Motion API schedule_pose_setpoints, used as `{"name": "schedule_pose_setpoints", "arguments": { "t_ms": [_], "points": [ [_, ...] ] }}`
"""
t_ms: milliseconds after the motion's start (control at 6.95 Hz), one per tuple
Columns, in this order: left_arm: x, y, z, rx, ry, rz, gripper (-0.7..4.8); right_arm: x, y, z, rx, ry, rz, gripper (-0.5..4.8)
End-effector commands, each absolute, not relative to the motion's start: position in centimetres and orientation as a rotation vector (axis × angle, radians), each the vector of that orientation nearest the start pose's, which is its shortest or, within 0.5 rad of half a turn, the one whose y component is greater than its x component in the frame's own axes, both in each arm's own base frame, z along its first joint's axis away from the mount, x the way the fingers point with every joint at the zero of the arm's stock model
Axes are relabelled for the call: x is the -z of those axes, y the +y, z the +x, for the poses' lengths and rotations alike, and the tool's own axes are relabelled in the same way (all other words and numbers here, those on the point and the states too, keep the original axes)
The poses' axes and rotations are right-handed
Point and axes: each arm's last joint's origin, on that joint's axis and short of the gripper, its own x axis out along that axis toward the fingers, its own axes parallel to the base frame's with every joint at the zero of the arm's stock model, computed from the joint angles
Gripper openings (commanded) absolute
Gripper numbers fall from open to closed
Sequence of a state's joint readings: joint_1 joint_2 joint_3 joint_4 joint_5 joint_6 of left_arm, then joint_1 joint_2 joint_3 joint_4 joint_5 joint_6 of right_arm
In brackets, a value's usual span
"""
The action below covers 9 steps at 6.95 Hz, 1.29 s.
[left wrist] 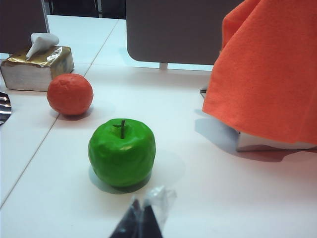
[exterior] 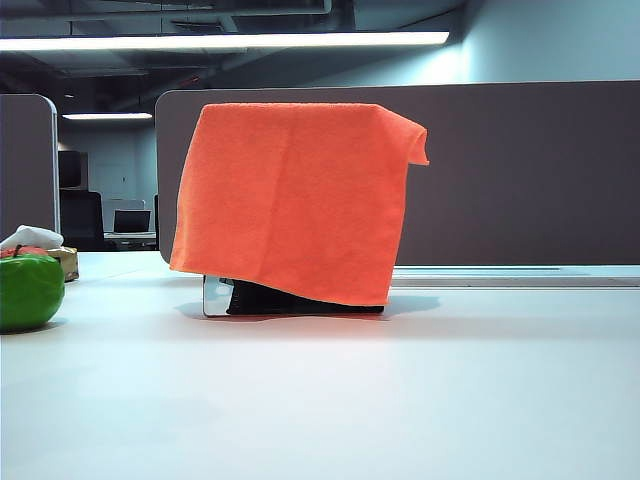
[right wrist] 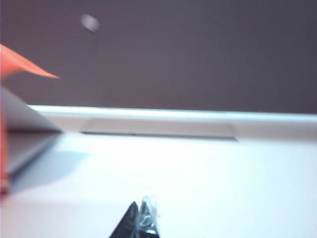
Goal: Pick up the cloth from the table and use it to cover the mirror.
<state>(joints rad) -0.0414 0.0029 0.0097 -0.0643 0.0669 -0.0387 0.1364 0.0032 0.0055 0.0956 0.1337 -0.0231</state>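
From the exterior camera we see the orange cloth (exterior: 290, 200) draped over the mirror (exterior: 216, 296), only the pane's lower corner and dark base showing, upright on the white table (exterior: 320, 400) before a grey-brown partition (exterior: 520, 170); neither arm appears. Our left wrist camera finds the left gripper (left wrist: 143, 220) closed and empty, low above the table near a green apple (left wrist: 122, 152), an orange (left wrist: 70, 94) and tissue box (left wrist: 37, 67) beyond. Our right wrist camera, blurred, shows the right gripper (right wrist: 141, 223) likewise closed, empty, beside the covered mirror.

Honestly can't spot a single readable word, label, brand or number anywhere, not even on the gold tissue box (left wrist: 37, 67) at the far left.
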Motion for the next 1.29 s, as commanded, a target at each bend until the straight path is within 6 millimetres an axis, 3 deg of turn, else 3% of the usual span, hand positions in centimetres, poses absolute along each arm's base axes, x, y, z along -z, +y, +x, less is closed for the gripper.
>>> {"name": "schedule_pose_setpoints", "arguments": {
  "t_ms": [144, 288, 575, 1295],
  "points": [
    [-16.2, -0.6, 9.7, 0.106, 0.046, -0.038, -0.06, -16.2, 0.9, 9.7, 0.017, 0.016, -0.030, -0.05],
    [-16.2, -0.6, 9.7, 0.106, 0.045, -0.038, -0.06, -16.2, 1.2, 9.7, -0.093, 0.015, -0.082, -0.05],
    [-16.2, -0.6, 9.7, 0.105, 0.046, -0.038, -0.06, -16.4, 0.3, 9.8, -0.007, -0.011, -0.130, -0.05],
    [-16.2, -0.6, 9.7, 0.108, 0.046, -0.038, -0.06, -16.6, 0.1, 9.8, -0.007, -0.025, -0.120, -0.05]
  ]
}}
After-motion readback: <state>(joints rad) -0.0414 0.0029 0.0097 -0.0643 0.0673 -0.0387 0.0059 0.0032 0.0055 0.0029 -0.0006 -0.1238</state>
